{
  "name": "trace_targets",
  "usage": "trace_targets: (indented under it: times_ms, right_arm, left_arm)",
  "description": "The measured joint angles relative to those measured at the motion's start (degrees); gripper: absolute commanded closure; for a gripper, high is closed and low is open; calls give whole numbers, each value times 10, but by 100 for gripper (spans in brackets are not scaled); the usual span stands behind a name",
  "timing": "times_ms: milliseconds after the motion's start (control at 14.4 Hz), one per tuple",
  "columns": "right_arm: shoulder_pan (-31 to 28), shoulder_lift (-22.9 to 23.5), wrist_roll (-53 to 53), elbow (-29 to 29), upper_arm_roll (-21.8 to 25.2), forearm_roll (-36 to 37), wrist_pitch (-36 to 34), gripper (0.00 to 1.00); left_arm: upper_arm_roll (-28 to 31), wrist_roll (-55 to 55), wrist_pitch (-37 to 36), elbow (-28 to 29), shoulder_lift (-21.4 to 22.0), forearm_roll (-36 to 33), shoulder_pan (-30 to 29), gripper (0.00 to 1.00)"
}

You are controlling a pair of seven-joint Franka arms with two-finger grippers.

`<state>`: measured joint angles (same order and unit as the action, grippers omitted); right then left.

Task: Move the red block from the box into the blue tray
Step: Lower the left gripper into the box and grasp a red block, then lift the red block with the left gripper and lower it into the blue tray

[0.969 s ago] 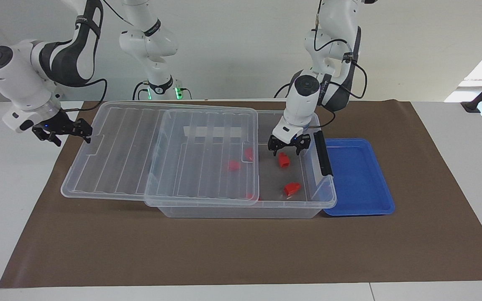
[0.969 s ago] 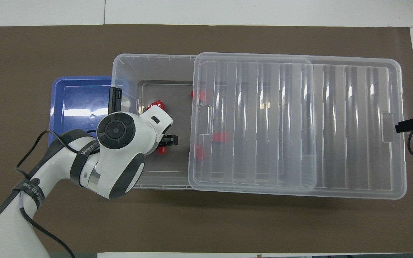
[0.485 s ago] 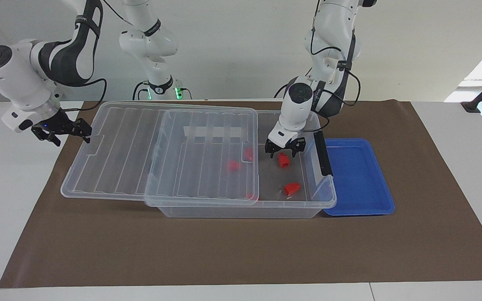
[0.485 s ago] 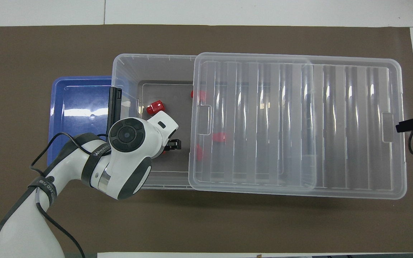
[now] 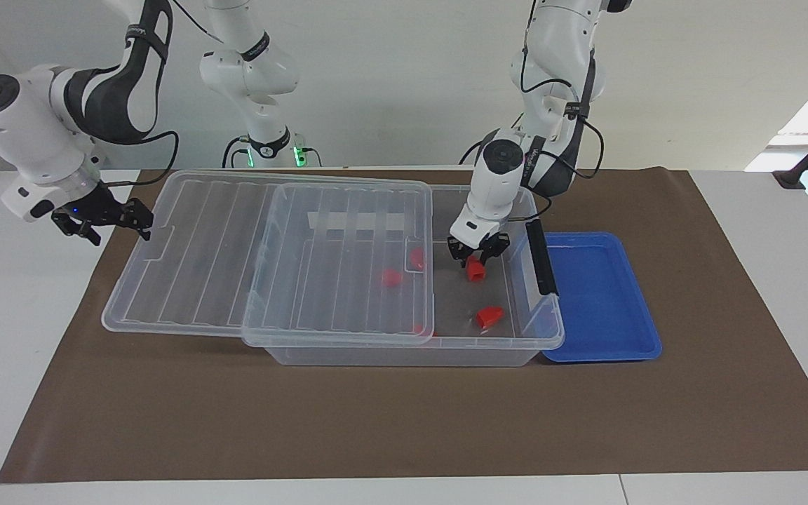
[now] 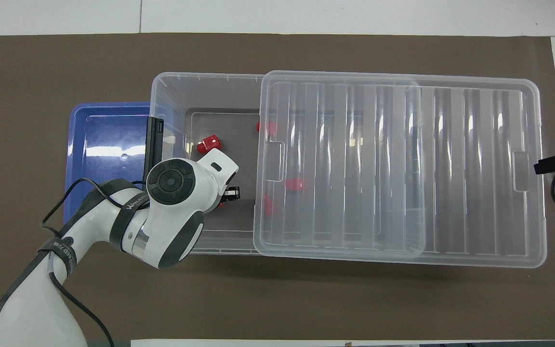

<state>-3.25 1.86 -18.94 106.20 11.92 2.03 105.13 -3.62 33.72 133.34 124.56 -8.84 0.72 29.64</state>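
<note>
The red block point(image 5: 475, 271) is low inside the open end of the clear box point(image 5: 404, 354), and my left gripper point(image 5: 475, 259) is shut on it from above. In the overhead view the left wrist covers most of the left gripper point(image 6: 224, 196), and only a sliver of the red block point(image 6: 220, 205) shows. The blue tray point(image 5: 600, 301) lies on the mat against the box's end toward the left arm, with nothing in it. My right gripper point(image 5: 139, 214) waits open just off the slid-back lid's point(image 5: 200, 252) end.
Other red pieces lie in the box: a wedge-like one point(image 5: 489, 316) nearer the front wall, and three point(image 5: 391, 278) point(image 5: 416, 257) under the lid. A black latch handle point(image 5: 541, 256) stands up on the box's end wall between the box and the tray.
The left gripper came down over the red block and its fingers closed on it. The right gripper barely shifted.
</note>
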Motion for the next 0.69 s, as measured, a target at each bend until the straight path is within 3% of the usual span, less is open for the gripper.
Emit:
trace_targets:
  times_ms: [277, 485, 692]
  right_arm:
    - [4, 1, 69, -76, -54, -6, -77, 0]
    - [9, 0, 129, -125, -95, -16, -122, 0]
    - [22, -5, 143, -135, -105, -17, -146, 0]
  left_arm:
    - [3, 1, -11, -11, 9, 0, 0, 100]
    - [9, 1, -63, -37, 38, 0, -2, 100]
    - [12, 1, -127, -69, 72, 0, -9, 100]
